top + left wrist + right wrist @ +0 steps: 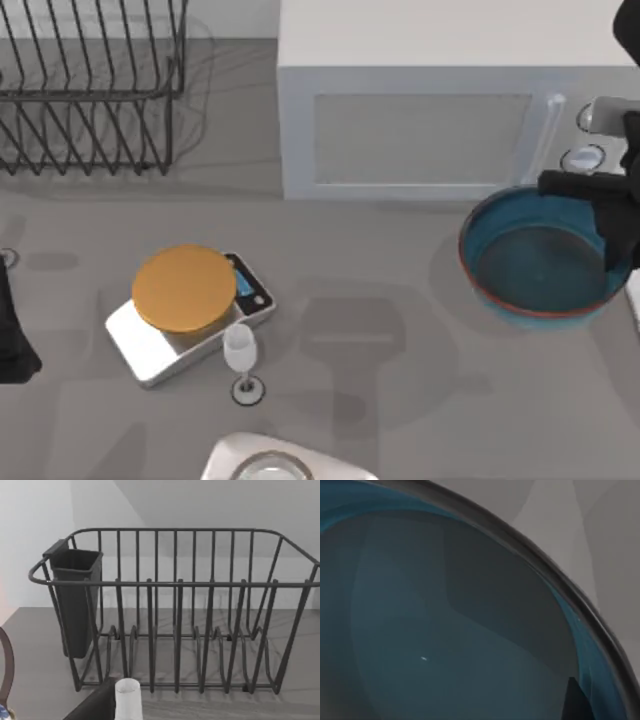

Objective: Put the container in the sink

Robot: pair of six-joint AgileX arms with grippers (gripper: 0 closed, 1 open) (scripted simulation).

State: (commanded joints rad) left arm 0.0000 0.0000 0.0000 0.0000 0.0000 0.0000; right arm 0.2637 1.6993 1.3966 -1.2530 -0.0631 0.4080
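Something white pokes in at the near edge of the bench (400,330). Going left to right: left arm parked at the far-left edge, dish rack (90,85) far back, then a scale (150,345) with an orange disc (185,288) on it and a small stemmed glass (240,350) just beside. Over on the right sits the blue container (545,255), with the right gripper (610,225) over its far-right rim; can't tell if its fingers are clenched or released.
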